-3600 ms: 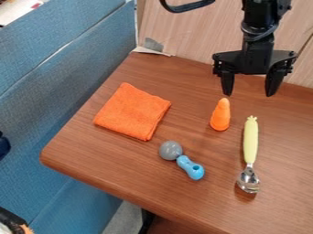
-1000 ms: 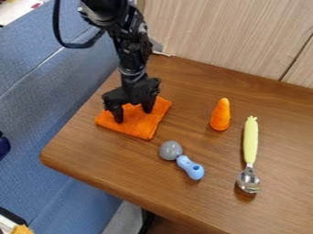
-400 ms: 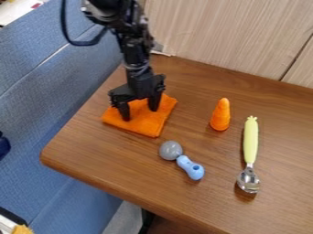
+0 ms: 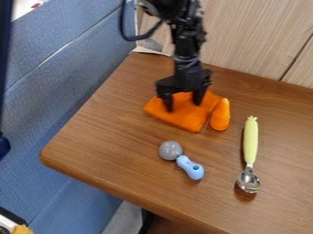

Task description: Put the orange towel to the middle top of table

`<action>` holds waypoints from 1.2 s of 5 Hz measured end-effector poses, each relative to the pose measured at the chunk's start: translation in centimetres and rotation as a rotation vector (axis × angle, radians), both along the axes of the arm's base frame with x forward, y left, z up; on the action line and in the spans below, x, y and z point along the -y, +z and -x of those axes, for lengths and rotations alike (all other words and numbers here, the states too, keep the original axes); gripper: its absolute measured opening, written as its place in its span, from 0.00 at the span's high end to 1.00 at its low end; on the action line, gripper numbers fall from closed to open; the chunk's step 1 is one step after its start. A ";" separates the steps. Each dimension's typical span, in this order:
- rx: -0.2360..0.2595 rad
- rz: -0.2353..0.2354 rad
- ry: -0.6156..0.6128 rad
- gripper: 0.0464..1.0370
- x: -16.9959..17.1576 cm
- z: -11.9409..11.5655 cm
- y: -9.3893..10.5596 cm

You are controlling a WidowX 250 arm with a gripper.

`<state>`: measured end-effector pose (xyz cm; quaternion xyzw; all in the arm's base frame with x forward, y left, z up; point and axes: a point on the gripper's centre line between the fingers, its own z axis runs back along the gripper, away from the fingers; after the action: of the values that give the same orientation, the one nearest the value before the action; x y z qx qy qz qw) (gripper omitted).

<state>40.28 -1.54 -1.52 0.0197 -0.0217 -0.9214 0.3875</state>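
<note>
Across the brown tabletop [image 4: 110, 137], the orange towel [image 4: 186, 121] is laid in the far part, beneath the gripper [image 4: 184, 106], whose fingers are spread wide. Light, even downward pressure should be applied and the slide aimed at the far edge, so the orange cone-shaped toy [image 4: 220, 116], just beside on the right, is not nudged.

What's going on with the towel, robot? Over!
Gripper open, fingers spread on orange towel. Towel lying on table. Orange cone-shaped thing right beside towel, maybe in the way if it slides right. Over.
</note>
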 end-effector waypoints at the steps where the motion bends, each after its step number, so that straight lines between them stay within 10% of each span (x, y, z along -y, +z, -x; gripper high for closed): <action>1: 0.005 0.020 -0.013 0.04 1.3 -2.1 -0.1; 3: 0.019 0.102 -0.094 0.04 5.3 -6.8 0.0; 6: 0.017 0.101 -0.225 0.04 9.1 -8.2 0.0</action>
<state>48.50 -10.60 -1.55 0.0057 -0.0733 -0.9565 0.2821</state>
